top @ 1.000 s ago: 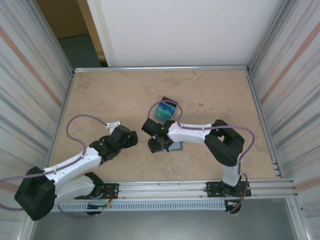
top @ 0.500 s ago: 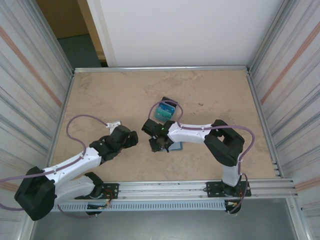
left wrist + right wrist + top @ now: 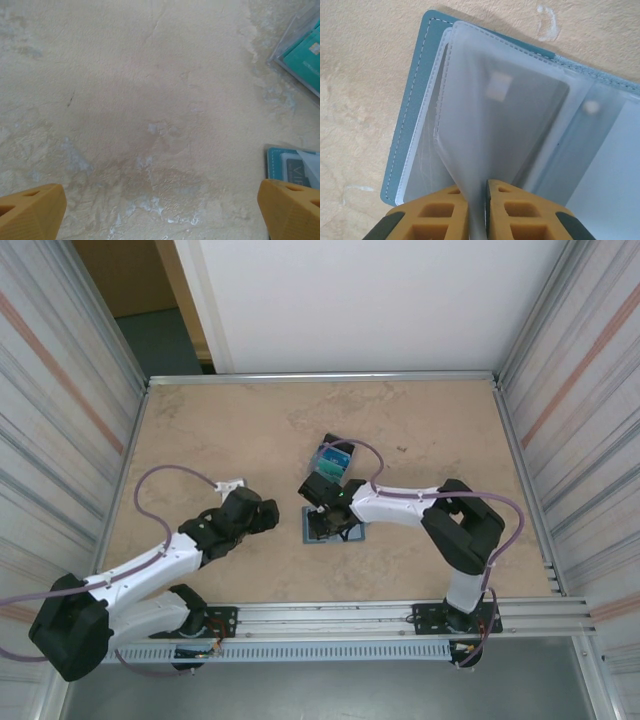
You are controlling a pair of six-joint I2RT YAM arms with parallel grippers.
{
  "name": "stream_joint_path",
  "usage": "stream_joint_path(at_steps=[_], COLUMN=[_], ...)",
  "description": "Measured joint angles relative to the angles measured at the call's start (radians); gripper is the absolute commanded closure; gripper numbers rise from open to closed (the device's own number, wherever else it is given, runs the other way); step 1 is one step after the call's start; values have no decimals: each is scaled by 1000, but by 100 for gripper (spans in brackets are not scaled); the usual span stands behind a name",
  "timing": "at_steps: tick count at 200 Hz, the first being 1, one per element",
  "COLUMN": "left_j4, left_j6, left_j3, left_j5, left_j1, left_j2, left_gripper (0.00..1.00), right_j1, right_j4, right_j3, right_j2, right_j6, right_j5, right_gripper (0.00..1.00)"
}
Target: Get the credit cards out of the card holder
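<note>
Table [image 3: 220, 430] open left, far; clear tray [image 3: 332, 460], card holder [image 3: 510, 110] block centre.

card holder [image 3: 510, 115] on table [image 3: 220, 430] | clear tray [image 3: 330, 460] just behind it

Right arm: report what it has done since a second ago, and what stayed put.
The right end effector closed its fingers on a frosted plastic sleeve of the open card holder, and the arm shifted slightly rightward. The left end effector stayed open over bare table; the clear tray kept its place.
</note>
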Motion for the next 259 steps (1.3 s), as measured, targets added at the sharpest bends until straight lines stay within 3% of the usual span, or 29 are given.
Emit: stream_joint_path(at_steps=[50,94,185,259], left_j4=[6,14,15,14], left_j6=[21,20,21,32], left_j3=[49,100,138,154], left_j5=[-20,-46,-49,-47], left_j1=[-74,-135,-144,-169], left_j2=[44,164,233,293], left_gripper=[1,1,1,1], right_j1=[1,7,-1,-69], right_j4=[71,80,37,27], right_j3=[-84,-100,-151,-210], right_j2=[-69,-89,-162,-206], right_j6=[-4,-6,36,72], right_j5=[-72,-67,45,70], right_gripper=[85,78,73,65])
